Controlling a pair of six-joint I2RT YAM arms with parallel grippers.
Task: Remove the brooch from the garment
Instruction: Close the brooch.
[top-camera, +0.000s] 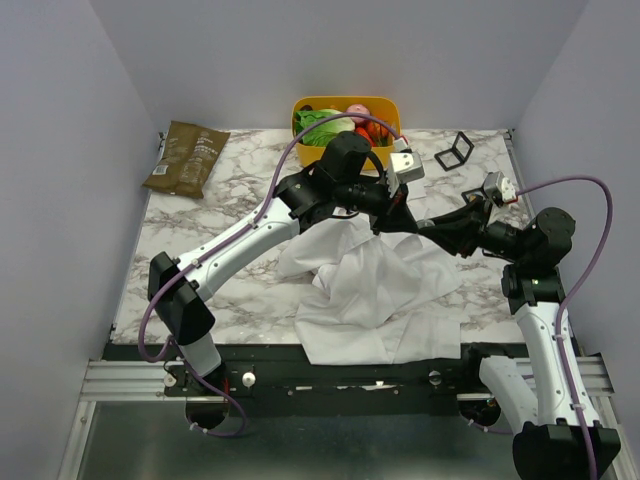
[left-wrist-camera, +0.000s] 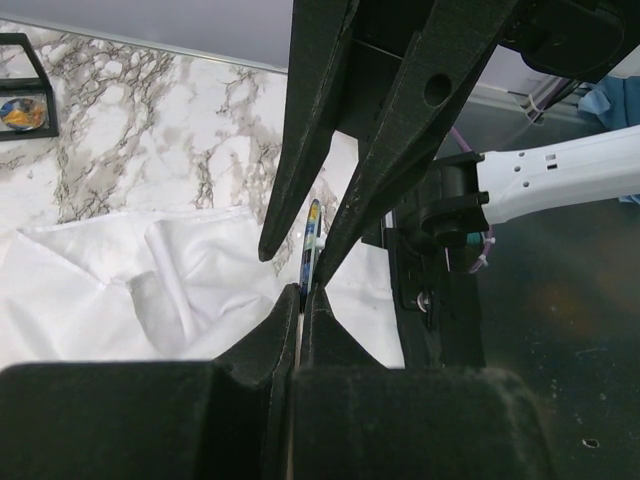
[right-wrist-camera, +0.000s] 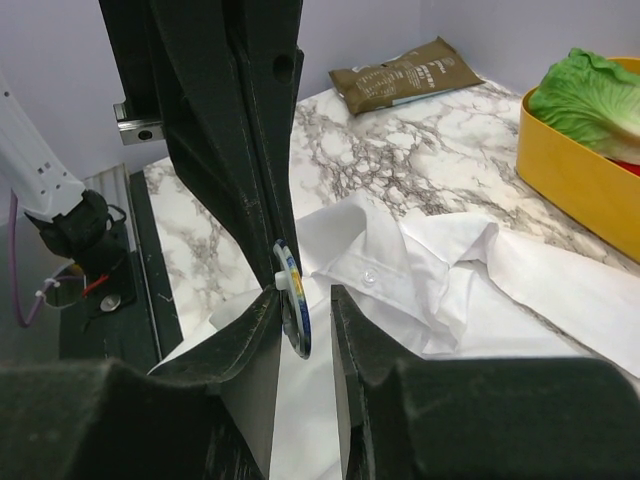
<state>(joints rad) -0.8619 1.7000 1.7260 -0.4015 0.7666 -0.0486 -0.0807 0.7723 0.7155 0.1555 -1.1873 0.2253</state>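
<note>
Right, the brooch (right-wrist-camera: 294, 305) is up off the cloth, edge-on to both wrist cameras. It's a thin round disc, blue and yellow on its face, with a small white piece at its rim. It hangs over the garment (top-camera: 375, 290), the white shirt lying crumpled in the middle of the marble desk (top-camera: 250, 200), one hem spilling over the near edge. Whether any cloth is caught on the pin, I can't tell.

The left claw (left-wrist-camera: 302, 298) is clenched tight, its tips meeting right at the brooch's edge; whether they actually pinch it is hard to make out. The right claw (right-wrist-camera: 305, 297) comes in from the opposite side, its two fingers parted with the disc between them. In its own wrist view there's a clear gap on one side, so it's released, not squeezing. From above, both arms meet nose to nose over the shirt's far part.

Further out, a yellow bin (top-camera: 300, 110) holding lettuce (right-wrist-camera: 585, 95) sits at the back edge, a brown pouch (top-camera: 187, 157) lies at the far left, and a small black frame (top-camera: 455, 150) at the far right.
</note>
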